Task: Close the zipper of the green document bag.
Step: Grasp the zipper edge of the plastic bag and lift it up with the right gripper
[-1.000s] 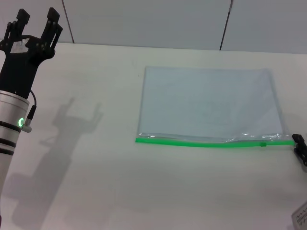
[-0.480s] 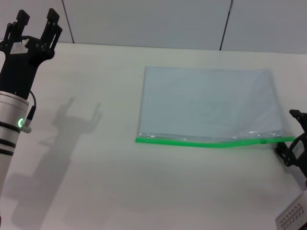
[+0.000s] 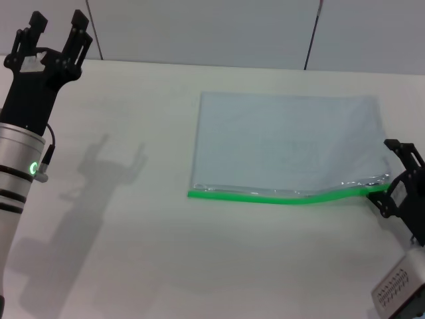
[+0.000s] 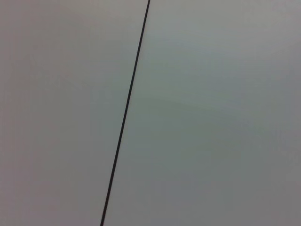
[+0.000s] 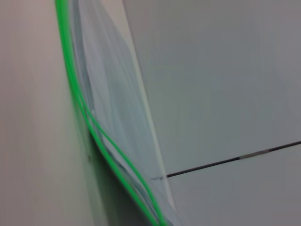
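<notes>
Right gripper (image 3: 393,181) at bag (image 3: 289,143) corner, zipper (image 3: 279,197) end lifted; grip unclear. Left gripper (image 3: 56,36) spread, empty.

1. Green document bag (image 3: 289,143): translucent pale blue-grey, plain, no print.
2. Zipper (image 3: 265,197): bright green strip; in right wrist view (image 5: 82,110) seen as two thin green lines.
3. Table (image 3: 166,252): off-white, plain, w/ grey shadows.
4. Left gripper (image 3: 54,32): black; arm below silver w/ black bands & a green ring light.
5. Right gripper (image 3: 393,179): black.
6. Wall panels (image 4: 211,113): pale grey w/ thin dark seam.
</notes>
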